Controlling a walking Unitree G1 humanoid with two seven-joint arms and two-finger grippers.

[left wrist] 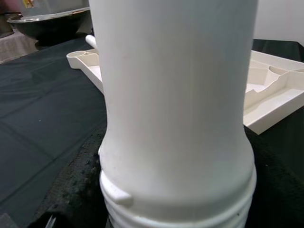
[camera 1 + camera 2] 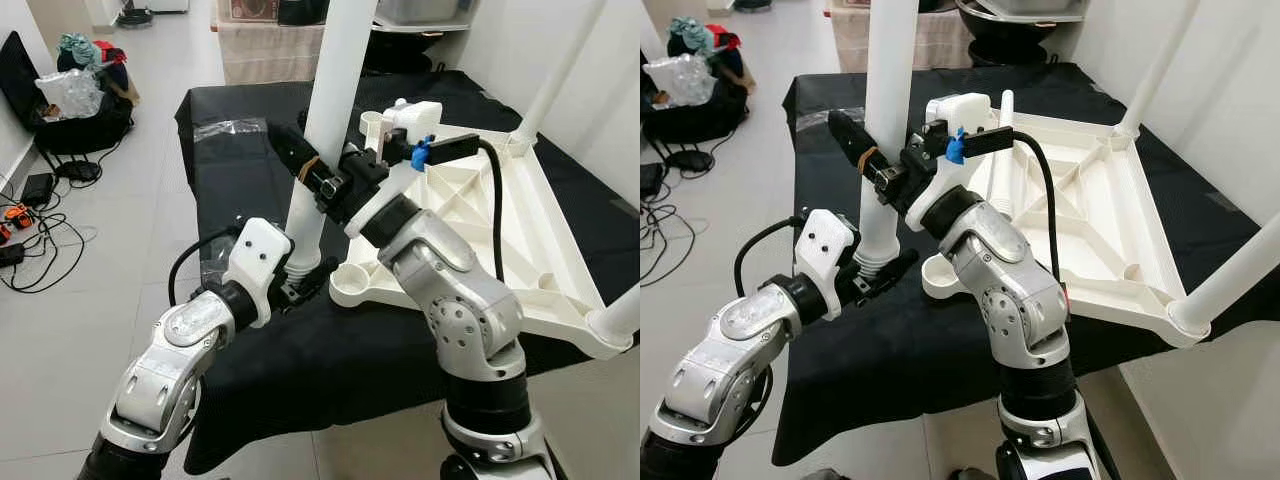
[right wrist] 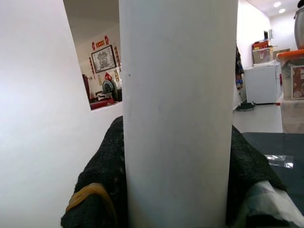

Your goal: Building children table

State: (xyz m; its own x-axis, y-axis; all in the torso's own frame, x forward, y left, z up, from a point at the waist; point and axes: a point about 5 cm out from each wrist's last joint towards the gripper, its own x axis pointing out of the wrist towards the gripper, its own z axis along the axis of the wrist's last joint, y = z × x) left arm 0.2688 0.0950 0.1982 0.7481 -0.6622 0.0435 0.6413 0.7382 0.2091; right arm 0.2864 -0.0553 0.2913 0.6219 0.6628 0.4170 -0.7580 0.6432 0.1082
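A white table leg (image 2: pixel 335 80) stands upright over the black-covered table, its threaded end (image 1: pixel 180 213) pointing down. My left gripper (image 2: pixel 300 282) is shut on the leg just above the threads. Higher up, my right gripper (image 2: pixel 305 160) is shut on the same leg, with a black fingertip (image 3: pixel 102 190) on each side of it. The white tabletop (image 2: pixel 520 230) lies upside down to the right. Its open corner socket (image 2: pixel 350 285) sits right beside the leg's lower end.
Two more white legs (image 2: pixel 560 75) (image 2: pixel 620 315) stand fixed in the tabletop's far and near right corners. A clear plastic bag (image 2: pixel 230 128) lies on the black cloth. On the floor to the left are bags (image 2: pixel 75 90) and cables (image 2: pixel 30 230).
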